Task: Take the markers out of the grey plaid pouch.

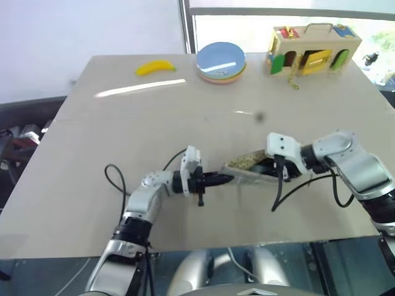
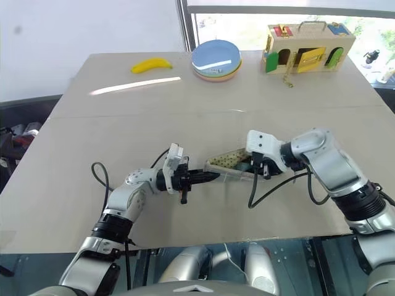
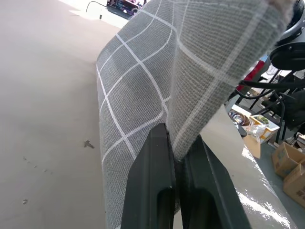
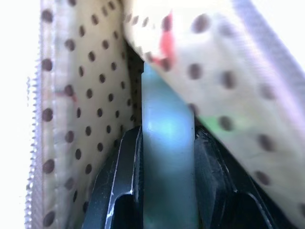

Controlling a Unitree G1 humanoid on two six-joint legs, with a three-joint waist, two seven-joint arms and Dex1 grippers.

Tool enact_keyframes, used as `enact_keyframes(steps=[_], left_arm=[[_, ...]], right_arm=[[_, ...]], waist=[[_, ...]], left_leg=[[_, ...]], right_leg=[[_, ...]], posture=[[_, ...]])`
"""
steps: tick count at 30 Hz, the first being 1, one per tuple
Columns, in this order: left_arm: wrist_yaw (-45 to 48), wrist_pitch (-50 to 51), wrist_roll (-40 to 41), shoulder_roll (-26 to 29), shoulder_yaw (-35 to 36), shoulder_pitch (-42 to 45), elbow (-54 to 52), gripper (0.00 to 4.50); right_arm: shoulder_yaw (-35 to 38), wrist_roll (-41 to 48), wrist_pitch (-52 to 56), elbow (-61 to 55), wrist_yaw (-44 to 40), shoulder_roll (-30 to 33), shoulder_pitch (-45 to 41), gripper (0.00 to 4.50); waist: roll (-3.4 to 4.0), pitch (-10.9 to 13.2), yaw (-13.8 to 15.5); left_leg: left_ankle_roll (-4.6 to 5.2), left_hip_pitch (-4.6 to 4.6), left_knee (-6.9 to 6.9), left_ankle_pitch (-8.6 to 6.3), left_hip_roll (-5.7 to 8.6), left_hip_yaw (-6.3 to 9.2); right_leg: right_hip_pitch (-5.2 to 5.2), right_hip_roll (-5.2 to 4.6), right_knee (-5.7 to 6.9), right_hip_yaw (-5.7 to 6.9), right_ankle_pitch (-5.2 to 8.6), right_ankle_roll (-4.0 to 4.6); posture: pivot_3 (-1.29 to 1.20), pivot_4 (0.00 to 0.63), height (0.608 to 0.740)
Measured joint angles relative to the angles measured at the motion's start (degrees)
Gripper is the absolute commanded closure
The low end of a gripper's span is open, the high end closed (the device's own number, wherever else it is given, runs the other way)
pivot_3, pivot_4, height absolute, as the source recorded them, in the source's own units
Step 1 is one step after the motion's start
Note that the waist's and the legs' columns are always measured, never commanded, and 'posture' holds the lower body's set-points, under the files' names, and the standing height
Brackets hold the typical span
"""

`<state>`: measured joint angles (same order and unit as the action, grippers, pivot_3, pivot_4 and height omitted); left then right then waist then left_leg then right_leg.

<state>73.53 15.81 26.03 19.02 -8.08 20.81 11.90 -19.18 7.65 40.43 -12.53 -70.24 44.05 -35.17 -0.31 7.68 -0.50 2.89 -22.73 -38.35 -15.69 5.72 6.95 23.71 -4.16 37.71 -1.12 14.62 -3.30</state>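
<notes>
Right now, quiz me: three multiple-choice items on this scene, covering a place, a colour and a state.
1. Where is the banana? A) inside the pouch B) far side of the table, beside the plates C) in the left hand
2. What colour is the top plate? A) red B) black C) blue
3. What is the left hand doing? A) pinching the pouch B) hanging open C) holding the banana

Key: 1 B, it lies near the plate stack; 2 C, blue on top; 3 A, plaid cloth runs between its shut fingers.
</notes>
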Motion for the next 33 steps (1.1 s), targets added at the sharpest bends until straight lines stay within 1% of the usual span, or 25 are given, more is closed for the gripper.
enact_keyframes(steps=[6,9,11,13,17,25,28,33], left_arm=[[0.0,-2.0,-0.5,0.8,-0.9,-1.1,-1.5,4.5],[0.0,-3.0,-0.6,1.0,-1.0,-1.8,-2.2,4.5],[0.0,-5.1,-1.6,1.0,-1.5,-1.9,-2.2,4.5],[0.0,-6.4,-2.1,1.0,-1.6,-1.8,-2.1,4.5],[-1.4,-12.3,-3.9,0.6,-1.4,-1.7,-1.0,4.5],[-6.4,-21.0,-6.6,-1.1,-0.7,0.9,4.7,4.5],[-7.3,-24.7,-7.8,-1.1,-0.6,1.7,6.6,4.5],[-8.0,-26.5,-8.0,-1.2,-0.4,2.0,8.1,4.5]], right_arm=[[0.0,0.8,-3.4,-0.3,1.0,1.0,0.8,3.6],[1.1,1.4,-8.1,-0.8,1.3,1.2,2.4,3.6],[1.3,1.6,-11.9,-0.8,1.4,2.1,3.4,3.6],[1.5,1.6,-13.1,-0.8,1.4,2.4,3.5,3.6],[4.0,3.4,-18.4,-0.7,0.8,2.5,5.6,3.6],[6.0,5.2,-22.1,-0.7,0.7,2.5,6.1,3.6],[6.6,6.0,-22.0,-0.7,1.5,1.4,6.1,3.6],[7.0,8.2,-21.3,-0.7,1.7,1.1,6.2,3.6]], waist=[[0.01,0.0,0.1],[0.01,0.0,0.1],[0.02,0.0,0.1],[0.02,0.0,0.1],[0.02,0.0,0.2],[0.02,0.0,0.3],[0.02,0.0,0.3],[0.02,0.0,0.3]], left_leg=[[0.0,-0.01,0.0,0.0,0.0,0.0],[0.0,-0.01,0.02,0.0,0.0,0.0],[0.0,-0.01,0.01,0.0,0.0,0.0],[0.0,-0.01,0.01,0.0,0.0,0.0],[0.0,-0.01,0.02,0.0,0.0,0.0],[0.0,0.0,0.0,0.0,0.0,-0.01],[0.0,0.0,0.01,0.0,0.0,-0.01],[0.0,-0.01,0.01,0.0,0.0,0.0]], right_leg=[[0.0,-0.01,-0.01,0.01,0.0,0.0],[0.0,0.0,-0.04,0.02,0.0,0.0],[-0.01,0.0,-0.04,0.01,0.0,0.0],[-0.01,0.0,-0.04,0.01,0.0,0.0],[0.0,0.0,-0.05,0.01,0.0,0.0],[0.0,0.0,-0.03,0.01,0.0,0.0],[0.0,0.01,-0.03,0.01,0.0,0.0],[-0.01,0.0,-0.03,0.01,0.0,0.0]], posture=[[0.0,0.15,0.74],[0.0,0.15,0.74],[0.0,0.15,0.74],[0.0,0.15,0.74],[0.0,0.15,0.74],[0.0,0.15,0.74],[0.0,0.15,0.74],[0.0,0.15,0.74]])
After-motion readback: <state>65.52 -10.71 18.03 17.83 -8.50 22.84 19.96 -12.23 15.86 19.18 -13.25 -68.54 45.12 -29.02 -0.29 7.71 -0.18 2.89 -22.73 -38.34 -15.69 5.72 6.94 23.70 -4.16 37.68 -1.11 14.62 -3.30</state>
